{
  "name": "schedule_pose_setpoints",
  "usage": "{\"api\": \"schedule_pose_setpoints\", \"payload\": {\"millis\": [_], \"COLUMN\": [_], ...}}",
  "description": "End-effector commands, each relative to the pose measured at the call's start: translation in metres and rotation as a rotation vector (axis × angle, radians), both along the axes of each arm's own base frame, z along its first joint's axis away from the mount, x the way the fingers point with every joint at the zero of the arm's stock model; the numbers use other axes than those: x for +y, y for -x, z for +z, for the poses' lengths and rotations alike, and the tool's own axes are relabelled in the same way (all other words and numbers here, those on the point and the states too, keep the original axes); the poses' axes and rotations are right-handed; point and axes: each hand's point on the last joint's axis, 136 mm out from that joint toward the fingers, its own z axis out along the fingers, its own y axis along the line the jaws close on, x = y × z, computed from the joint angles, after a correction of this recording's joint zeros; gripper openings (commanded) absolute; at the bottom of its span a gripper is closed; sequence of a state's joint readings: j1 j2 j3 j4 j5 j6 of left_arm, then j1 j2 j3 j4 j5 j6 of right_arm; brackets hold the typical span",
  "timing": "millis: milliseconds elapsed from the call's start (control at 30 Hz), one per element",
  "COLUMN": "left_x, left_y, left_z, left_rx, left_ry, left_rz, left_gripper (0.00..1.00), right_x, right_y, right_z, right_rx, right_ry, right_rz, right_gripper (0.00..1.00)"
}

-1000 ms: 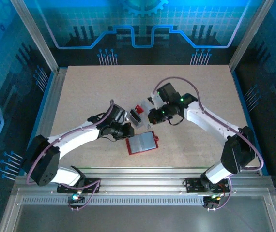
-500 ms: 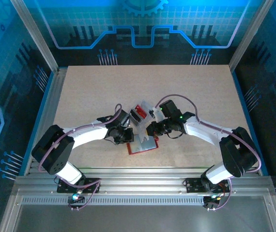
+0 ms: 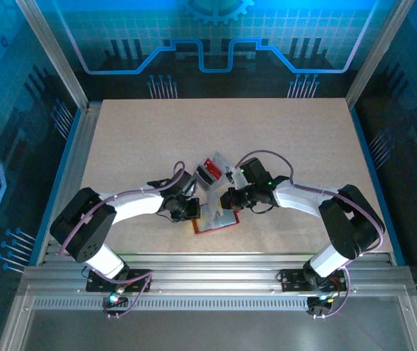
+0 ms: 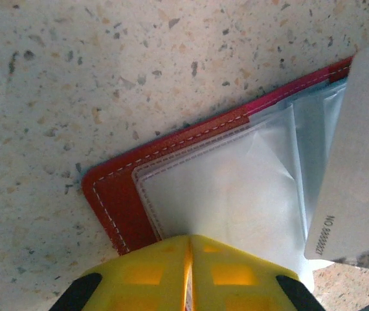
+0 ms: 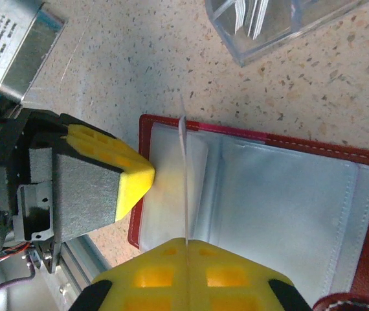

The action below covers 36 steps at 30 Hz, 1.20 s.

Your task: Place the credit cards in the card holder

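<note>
Wallet [image 4: 110,207] lies open on table [image 3: 303,146], near front edge, between both arms. Right gripper [image 5: 186,247] pinches a pale card [image 4: 356,168] edge-on. The card's long axis runs crosswise to its fingers, along the plastic sleeve [image 4: 223,194] at the wallet's left end, its far edge about at the sleeve mouth. Left gripper [image 4: 188,251] pressed together, tips on the same sleeve; cannot tell if it nips the plastic. Right arm nearer for the push

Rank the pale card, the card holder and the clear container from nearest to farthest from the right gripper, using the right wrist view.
1. pale card: clamped edge-on in the right gripper, centre.
2. card holder: lying open on the table under the card, spreading right.
3. clear container: top right, past the holder's far edge.
</note>
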State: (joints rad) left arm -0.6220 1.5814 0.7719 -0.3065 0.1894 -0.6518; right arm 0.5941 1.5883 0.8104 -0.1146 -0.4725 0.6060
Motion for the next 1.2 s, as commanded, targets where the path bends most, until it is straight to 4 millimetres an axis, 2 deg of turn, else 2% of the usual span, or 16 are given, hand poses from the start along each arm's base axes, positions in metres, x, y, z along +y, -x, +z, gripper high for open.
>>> {"api": "schedule_pose_setpoints", "payload": {"millis": [0,333,500,833,1167], "left_x": [0.015,0.016,0.016,0.016,0.016], "left_y": [0.016,0.016,0.016,0.016,0.016], "left_z": [-0.015,-0.015,-0.015,-0.016,-0.016], "left_rx": [0.033,0.029,0.03,0.029,0.026], "left_ry": [-0.07,-0.071,-0.071,-0.072,-0.073], "left_rz": [-0.011,-0.014,-0.015,-0.013,-0.015], "left_gripper": [0.11,0.11,0.1,0.1,0.1], "right_x": [-0.003,-0.016,-0.013,-0.002,0.001], "right_y": [0.001,-0.003,-0.002,-0.003,-0.004], "right_z": [-0.009,-0.009,-0.013,-0.005,-0.002], "right_rx": [0.031,0.024,0.041,0.063,0.073], "right_ry": [0.003,0.033,0.023,-0.04,-0.051], "right_rz": [-0.02,-0.046,-0.042,-0.031,-0.031], "right_gripper": [0.0,0.0,0.0,0.0,0.0]}}
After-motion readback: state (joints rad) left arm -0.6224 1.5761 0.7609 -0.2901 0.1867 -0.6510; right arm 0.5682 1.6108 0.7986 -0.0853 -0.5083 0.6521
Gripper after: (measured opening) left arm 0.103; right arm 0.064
